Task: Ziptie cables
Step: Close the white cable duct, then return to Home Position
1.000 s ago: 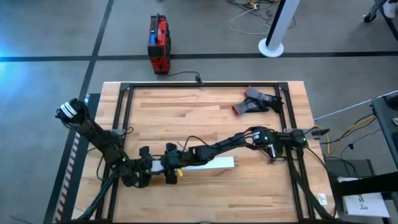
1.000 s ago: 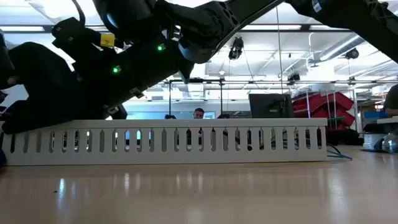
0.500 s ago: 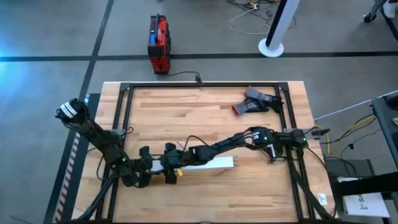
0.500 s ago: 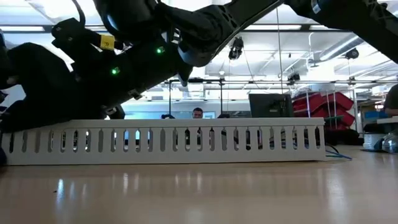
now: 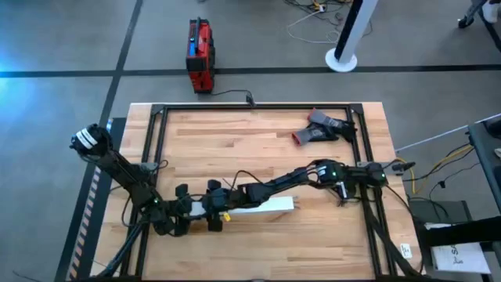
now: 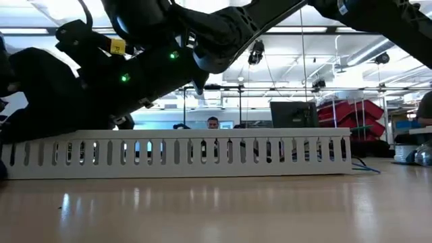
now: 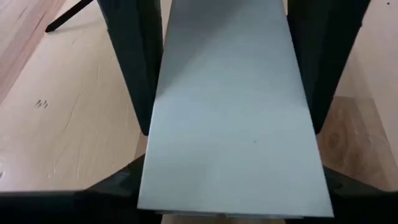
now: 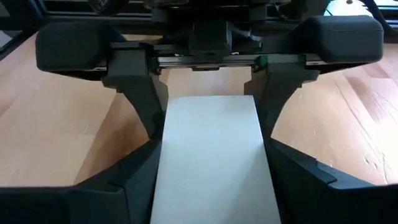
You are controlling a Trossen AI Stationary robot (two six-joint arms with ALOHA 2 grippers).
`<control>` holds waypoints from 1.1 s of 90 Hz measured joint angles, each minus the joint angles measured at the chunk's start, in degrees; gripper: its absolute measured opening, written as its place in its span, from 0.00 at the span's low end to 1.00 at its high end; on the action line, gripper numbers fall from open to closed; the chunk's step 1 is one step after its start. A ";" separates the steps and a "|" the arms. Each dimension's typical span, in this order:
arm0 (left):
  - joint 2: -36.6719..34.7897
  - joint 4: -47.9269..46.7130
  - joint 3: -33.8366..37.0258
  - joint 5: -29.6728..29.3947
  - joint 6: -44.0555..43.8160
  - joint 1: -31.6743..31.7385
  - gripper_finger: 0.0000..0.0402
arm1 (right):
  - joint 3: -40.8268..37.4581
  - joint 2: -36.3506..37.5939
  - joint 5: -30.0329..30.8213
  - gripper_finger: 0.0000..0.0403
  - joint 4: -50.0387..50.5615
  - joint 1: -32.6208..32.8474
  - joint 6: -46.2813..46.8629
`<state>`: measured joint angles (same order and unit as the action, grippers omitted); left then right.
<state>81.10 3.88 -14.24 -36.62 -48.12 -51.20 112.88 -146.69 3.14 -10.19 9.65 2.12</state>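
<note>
The long white slotted channel [image 5: 258, 207] lies along the table near its front edge, resting on its bottom [image 6: 182, 172]. My left gripper [image 5: 185, 208] stands at its left end. My right gripper [image 5: 215, 213] is just to the right of it, and both are shut on the channel. Thin blue cables [image 6: 368, 169] trail out past the channel's right end. A thin black strip [image 7: 68, 15], which looks like the ziptie, lies on the wood beside the channel. My left gripper pinches the channel's two long side walls [image 7: 158, 93] at its left end, one finger [image 8: 142, 99] on each side. The fingers come from the table's left and lie along the channel, which stays on the table. My right gripper pinches the same two side walls [image 8: 163, 168] a little farther right. Its fingers [image 8: 127, 177] slant down from the table's right and lie along the channel, facing my left gripper. The channel's bottom rests on the wood.
A pair of dark gloves with red cuffs lies at the far right of the table. A black frame rail [image 5: 250, 107] runs around the tabletop. A thin black cord [image 5: 239, 176] curls behind the channel. Bare wood spreads across the table's far middle [image 5: 235, 141].
The channel has slid a little toward the table's left edge, staying flat on the wood. Both grippers keep their hold.
</note>
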 joint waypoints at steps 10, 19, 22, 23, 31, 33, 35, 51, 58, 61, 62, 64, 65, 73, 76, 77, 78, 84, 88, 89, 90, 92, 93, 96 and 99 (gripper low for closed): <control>0.00 0.02 0.00 -0.09 -0.02 0.00 0.55 | -0.02 0.00 -0.02 0.59 -0.16 0.00 0.10; -0.73 -0.21 0.08 0.39 0.17 0.09 0.56 | 0.00 -0.07 -0.14 0.64 -1.57 -0.02 -0.26; -1.27 -0.38 0.14 0.73 0.22 0.12 0.57 | 0.00 -0.07 -0.13 0.66 -1.66 -0.05 -0.24; -1.48 -0.44 0.16 0.85 0.22 0.13 0.58 | 0.00 -0.07 -0.11 0.66 -1.68 -0.06 -0.22; -4.02 -1.49 0.22 2.51 0.34 0.15 0.65 | 0.90 0.30 -0.07 0.72 -0.83 -0.08 -0.19; -4.91 -1.98 0.21 2.84 0.33 0.15 0.66 | 1.11 0.60 -0.03 0.73 -0.44 -0.11 -0.25; -5.92 -2.63 0.19 3.17 0.35 0.15 0.68 | 1.33 1.02 0.02 0.74 -0.09 -0.08 -0.29; -16.40 -13.75 -1.36 9.52 -0.99 0.13 0.80 | 1.09 7.51 4.46 0.77 7.24 1.07 -4.58; -21.55 -16.61 -2.64 12.84 -2.25 0.09 0.82 | 0.21 10.92 9.24 0.76 11.04 1.90 -7.28; -23.58 -17.41 -3.15 13.60 -2.52 0.09 0.83 | -0.50 12.53 11.17 0.75 12.85 2.34 -8.28; -24.34 -17.94 -3.35 13.65 -2.57 0.09 0.83 | -0.79 12.98 11.71 0.74 13.21 2.46 -8.61; -25.70 -19.02 -3.68 13.61 -2.60 0.09 0.83 | -1.41 13.97 12.63 0.74 13.51 2.73 -9.33; -26.33 -19.42 -3.80 13.56 -2.60 0.09 0.83 | -1.81 14.49 12.96 0.73 13.48 2.79 -9.45; -31.42 -21.35 -4.86 10.53 -0.89 0.09 0.83 | -6.89 19.33 13.52 0.70 13.52 3.38 -10.67; -33.25 -20.71 -5.29 8.32 0.81 0.09 0.82 | -9.49 21.39 13.30 0.69 12.61 3.50 -10.73; -33.85 -20.32 -5.40 7.40 1.50 0.09 0.82 | -10.47 22.07 13.30 0.68 12.28 3.52 -10.74; -34.36 -19.90 -5.45 6.46 2.25 0.09 0.82 | -11.39 22.66 13.24 0.68 12.00 3.55 -10.74; -37.37 -16.87 -5.44 1.19 7.93 0.12 0.81 | -17.70 26.79 13.02 0.66 9.23 3.56 -10.75; -38.87 -13.96 -5.25 -1.92 12.43 0.30 0.80 | -22.36 29.60 12.96 0.64 6.88 3.54 -10.74; -39.17 -13.31 -5.22 -2.52 13.65 0.38 0.80 | -23.69 30.38 12.96 0.64 6.12 3.54 -10.75; -39.46 -12.66 -5.20 -3.10 14.88 0.46 0.79 | -25.04 31.17 12.96 0.63 5.33 3.54 -10.75; -39.98 -11.23 -5.18 -4.12 17.41 0.70 0.79 | -27.50 32.63 12.97 0.63 3.76 3.47 -10.74; -40.24 -10.52 -5.16 -4.63 18.67 0.84 0.79 | -28.75 33.40 12.96 0.62 2.88 3.43 -10.74; -40.85 -8.64 -5.14 -6.00 22.26 1.29 0.78 | -32.56 35.70 12.96 0.61 0.15 3.32 -10.75; -41.18 -6.19 -5.09 -7.62 26.21 1.78 0.77 | -36.70 38.06 12.96 0.60 -2.86 3.16 -10.75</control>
<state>39.92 -2.30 -19.33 -44.24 -21.91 -49.42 76.18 -108.63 16.10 -13.05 12.81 -8.63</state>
